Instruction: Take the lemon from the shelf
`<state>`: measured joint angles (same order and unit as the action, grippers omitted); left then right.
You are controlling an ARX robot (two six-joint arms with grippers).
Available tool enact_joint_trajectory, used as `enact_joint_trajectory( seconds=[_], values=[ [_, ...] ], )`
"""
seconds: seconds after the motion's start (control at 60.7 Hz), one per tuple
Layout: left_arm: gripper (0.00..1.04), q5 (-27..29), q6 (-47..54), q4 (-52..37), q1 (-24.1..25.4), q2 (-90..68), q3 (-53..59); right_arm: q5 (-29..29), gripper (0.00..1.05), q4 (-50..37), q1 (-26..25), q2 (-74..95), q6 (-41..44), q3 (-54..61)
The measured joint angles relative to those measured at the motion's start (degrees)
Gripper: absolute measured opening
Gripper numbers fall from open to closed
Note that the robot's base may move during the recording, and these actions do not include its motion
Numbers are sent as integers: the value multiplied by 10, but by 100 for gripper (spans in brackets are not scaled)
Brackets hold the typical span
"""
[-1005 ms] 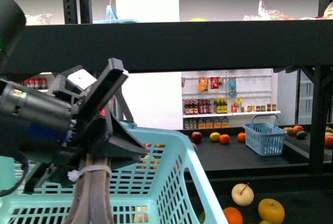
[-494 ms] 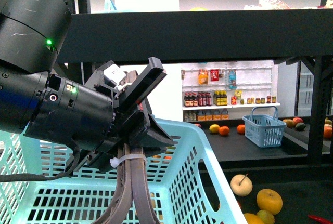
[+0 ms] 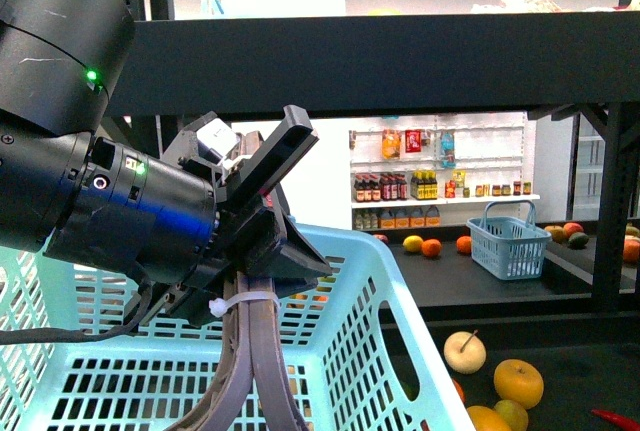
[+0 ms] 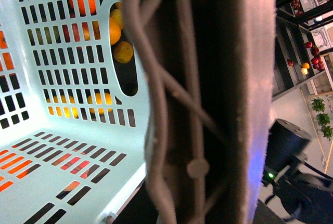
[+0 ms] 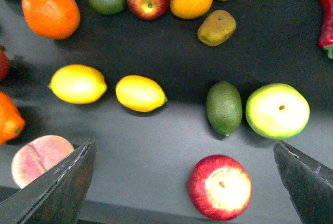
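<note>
Two bright yellow oval fruits lie side by side on the dark deck of the shelf (image 5: 156,146). The lemon (image 5: 140,93) has a tapered tip, and its near twin (image 5: 78,83) sits beside it. My right gripper (image 5: 182,148) hangs open above the deck, its fingers (image 5: 52,187) spread wide, with the lemons beyond the fingertips. My left gripper (image 3: 250,286) is shut on the brown handles of a light blue basket (image 3: 400,291). The same handles (image 4: 166,104) fill the left wrist view, and fruit shows through the basket wall (image 4: 62,52). The thick black shelf deck (image 3: 400,66) crosses the front view overhead.
Near the right gripper lie a red apple (image 5: 219,186), a dark green fruit (image 5: 224,107), a green apple (image 5: 277,110), a peach (image 5: 39,159), an orange (image 5: 50,10) and a red chili (image 5: 325,16). Far off stand a small blue basket (image 3: 510,241) and white store shelving (image 3: 440,181).
Over the last two seconds my left arm and the basket have shifted up and right in the front view. In the last half second they have barely moved.
</note>
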<state>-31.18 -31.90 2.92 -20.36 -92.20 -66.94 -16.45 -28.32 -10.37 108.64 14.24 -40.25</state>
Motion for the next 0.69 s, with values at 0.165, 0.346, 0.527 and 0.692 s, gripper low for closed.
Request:
enact_joint_trajectory(
  seconds=[0.165, 0.346, 0.527, 0.692],
  values=[
    [13, -1, 1, 0, 0, 0, 0, -66, 102, 9, -2, 104, 109, -74],
    [13, 1, 1, 0, 0, 0, 0, -118, 102, 30, 4, 172, 223, -128],
    [13, 0, 2, 0, 0, 0, 0, -148, 102, 79, 7, 242, 364, -186],
    [13, 0, 2, 0, 0, 0, 0, -158, 102, 99, 7, 304, 427, -247]
  ],
)
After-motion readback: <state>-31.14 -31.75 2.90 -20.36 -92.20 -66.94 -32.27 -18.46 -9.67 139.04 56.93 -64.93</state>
